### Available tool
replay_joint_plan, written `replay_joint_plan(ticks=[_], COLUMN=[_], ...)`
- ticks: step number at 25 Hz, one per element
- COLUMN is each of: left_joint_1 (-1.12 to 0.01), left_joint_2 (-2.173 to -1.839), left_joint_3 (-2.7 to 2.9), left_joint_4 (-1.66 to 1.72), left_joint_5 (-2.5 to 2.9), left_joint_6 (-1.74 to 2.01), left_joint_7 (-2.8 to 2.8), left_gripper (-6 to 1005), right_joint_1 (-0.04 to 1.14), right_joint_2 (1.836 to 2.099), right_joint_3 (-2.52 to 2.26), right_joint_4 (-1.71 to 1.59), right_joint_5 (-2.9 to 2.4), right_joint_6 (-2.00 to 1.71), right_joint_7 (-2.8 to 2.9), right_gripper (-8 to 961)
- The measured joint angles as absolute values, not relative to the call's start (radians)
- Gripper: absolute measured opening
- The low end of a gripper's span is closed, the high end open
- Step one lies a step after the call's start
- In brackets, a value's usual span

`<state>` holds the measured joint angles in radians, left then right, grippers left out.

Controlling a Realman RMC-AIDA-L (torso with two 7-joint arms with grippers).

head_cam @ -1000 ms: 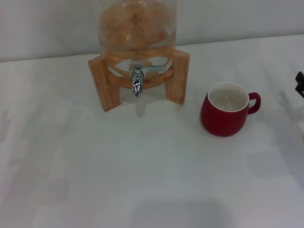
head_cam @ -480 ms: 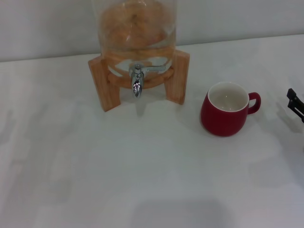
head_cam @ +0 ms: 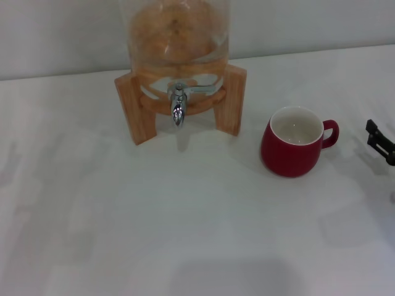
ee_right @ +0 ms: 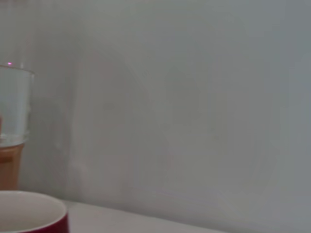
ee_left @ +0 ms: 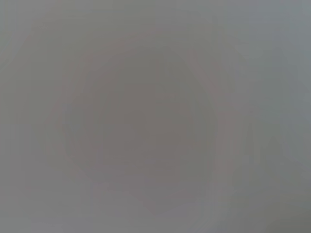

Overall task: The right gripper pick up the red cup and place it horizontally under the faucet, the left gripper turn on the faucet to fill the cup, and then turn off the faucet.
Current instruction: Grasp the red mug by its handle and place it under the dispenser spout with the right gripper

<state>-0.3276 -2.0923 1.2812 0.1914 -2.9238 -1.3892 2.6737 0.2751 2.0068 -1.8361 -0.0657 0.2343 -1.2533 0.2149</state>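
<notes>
1. Over the last second the right pincer (head_cam: 379, 140) has crept in from the right edge of the head view toward the red cup (head_cam: 294, 150); only its black tip showed before, and more of it is in sight now. Nothing else has shifted.
2. Only a small part of the right pincer shows, so I cannot tell whether it is released or clenched. It sits near the cup's handle side, apart from it, grasping nothing.
3. The cup stands upright on the white table (head_cam: 185, 216), handle toward the right, well to the right of the faucet (head_cam: 178, 106) and slightly nearer the robot.
4. The faucet juts from a glass jar (head_cam: 176, 37) on a wooden stand (head_cam: 133, 108); nothing is beneath its spout.
5. The left pincer is out of sight; its wrist view shows only a blank grey surface.
6. The task looks barely begun: picking up, placing, filling and shutting off all remain.
</notes>
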Motion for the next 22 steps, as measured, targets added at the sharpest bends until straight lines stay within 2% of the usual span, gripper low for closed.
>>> replay_joint_plan(ticks=[22], left_joint_1=[-0.327], left_joint_2=[-2.094], left_joint_3=[1.282], left_joint_4=[0.186], left_joint_5=[-2.924], left_joint_6=[-1.389], left_joint_7=[2.697], left_gripper=[821], right_joint_1=[0.27], right_joint_2=[2.011], right_joint_3=[-1.962], right_joint_4=[-0.092], right_joint_5=[0.202], right_joint_6=[-1.269], right_joint_7=[0.236], right_gripper=[812])
